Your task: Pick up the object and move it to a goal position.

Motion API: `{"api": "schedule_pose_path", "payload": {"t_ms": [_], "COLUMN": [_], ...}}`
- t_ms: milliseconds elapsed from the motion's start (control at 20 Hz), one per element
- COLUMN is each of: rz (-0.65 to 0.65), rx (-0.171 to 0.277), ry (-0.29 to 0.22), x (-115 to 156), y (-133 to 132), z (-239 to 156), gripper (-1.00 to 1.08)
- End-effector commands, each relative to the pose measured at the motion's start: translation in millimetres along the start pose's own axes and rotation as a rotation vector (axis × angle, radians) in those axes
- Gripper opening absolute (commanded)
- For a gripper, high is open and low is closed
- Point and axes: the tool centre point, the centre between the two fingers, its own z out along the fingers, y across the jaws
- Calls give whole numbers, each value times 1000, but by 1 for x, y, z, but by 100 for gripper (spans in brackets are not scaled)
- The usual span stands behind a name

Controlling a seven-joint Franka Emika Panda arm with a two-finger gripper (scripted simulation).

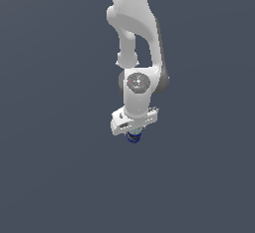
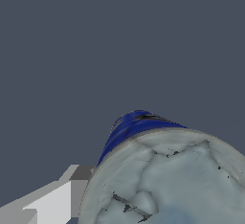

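Observation:
The object is a small can with a dark blue label (image 2: 131,125) and a pale silver-grey lid (image 2: 172,180). It fills the lower right part of the wrist view, very close to the camera. One light grey finger (image 2: 52,203) presses against its side; the other finger is out of frame. In the exterior view only the can's blue lower part (image 1: 133,138) shows under the white hand, where my gripper (image 1: 133,134) is shut on it. The arm points straight down near the middle of that view.
Both views show a plain dark grey-blue surface all around. No other objects, containers or edges are visible.

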Motion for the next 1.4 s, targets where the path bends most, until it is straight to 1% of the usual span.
{"api": "schedule_pose_path", "payload": {"t_ms": [0,400,700,1000,1350], "rz": [-1,0,0,0,-1], "rx": [0,0,0,0,0], "ry": [1,0,0,0,1], "x": [1,-1,-5,-13,-28], "y": [-1,0,1,4,8], "z": [0,-2,-22,-64,-139], "gripper": [-100,-100,-100,-100,-100]}}
